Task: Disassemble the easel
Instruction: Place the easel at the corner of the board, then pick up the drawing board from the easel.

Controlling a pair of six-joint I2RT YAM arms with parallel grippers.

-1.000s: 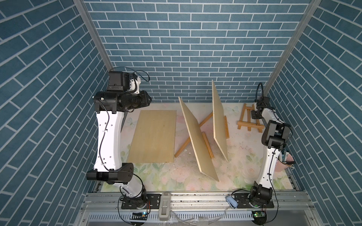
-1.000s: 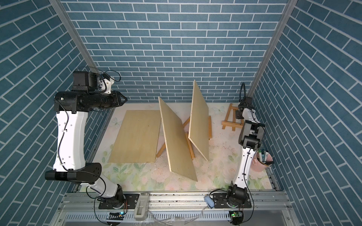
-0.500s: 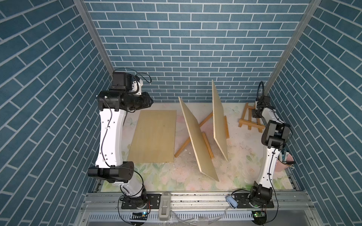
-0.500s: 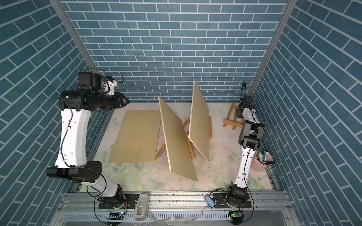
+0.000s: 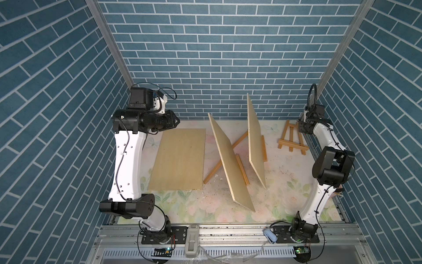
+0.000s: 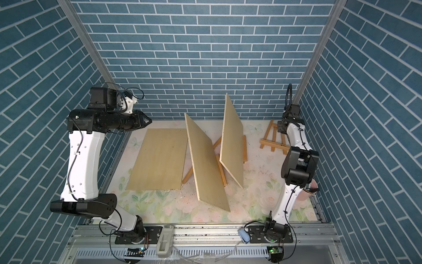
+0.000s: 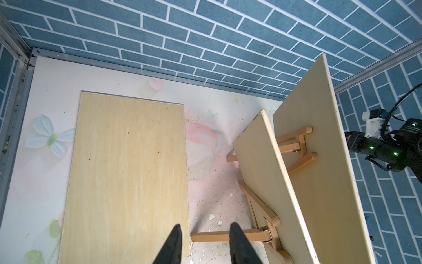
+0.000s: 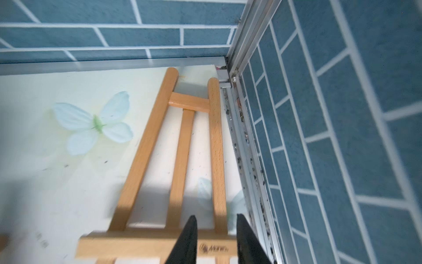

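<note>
Three thin rectangular plywood panels occupy the floral-printed table mat [image 5: 285, 182]. The flat panel [image 5: 180, 160] lies on the robot's left side. The centre leaning panel [image 5: 230, 164] and the right leaning panel [image 5: 255, 141] stand tilted, each propped on one of two small light-wood loaded easels [image 7: 303, 161]. The rear strut [image 7: 210, 236] of the nearer one shows at its panel's foot, bracing the frame against falling back. A third small light-wood A-frame easel [image 8: 146, 148] lies flat in the far right corner, just beside the wall rail. It carries no panel and is well apart from the standing pair. The right gripper [image 8: 216, 216] hovers directly above this easel's ledge bar, jaws partly open, clamping nothing. The left gripper [image 7: 205, 225] hangs high over the flat panel's edge, jaws partly open, empty. Judgement: one easel is down; two loaded ones await. Remove each panel first, otherwise its frame may tip.
</note>
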